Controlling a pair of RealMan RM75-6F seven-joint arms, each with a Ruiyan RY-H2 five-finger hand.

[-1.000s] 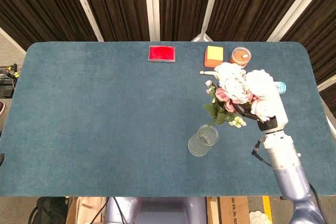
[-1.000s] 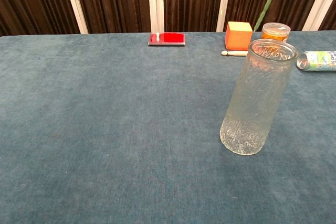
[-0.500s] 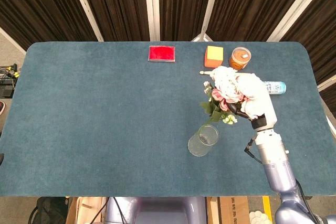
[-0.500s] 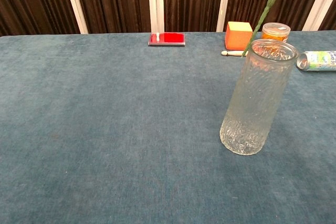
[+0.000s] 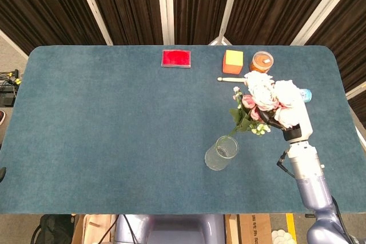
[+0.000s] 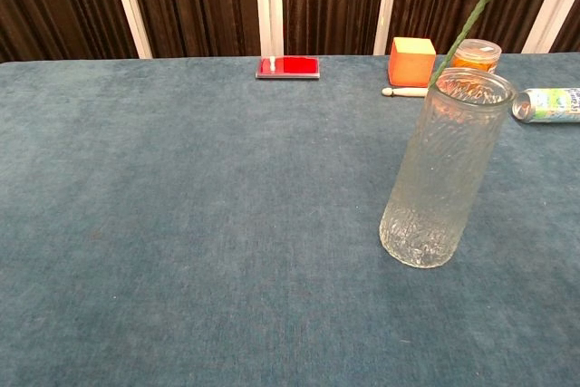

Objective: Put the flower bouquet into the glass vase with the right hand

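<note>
A clear ribbed glass vase [image 5: 221, 152] [image 6: 444, 169] stands upright on the blue table, right of centre. My right hand [image 5: 289, 112] holds the flower bouquet [image 5: 255, 98] of white and pink blooms above and to the right of the vase. The bouquet's green stem [image 6: 471, 20] slants down from the upper right, and its lower end reaches the vase's rim. In the chest view only the stem shows, not the hand. The tip of my left hand just shows at the left edge of the head view.
Along the far edge lie a red flat case [image 5: 176, 58], an orange block [image 5: 233, 61], an orange-lidded jar [image 5: 262, 61] and a wooden stick [image 5: 229, 78]. A small can [image 6: 548, 104] lies on its side to the right of the vase.
The right hand with the bouquet first shifted left toward the vase, then back right and slightly down. The stem end has come down to the vase's rim.
</note>
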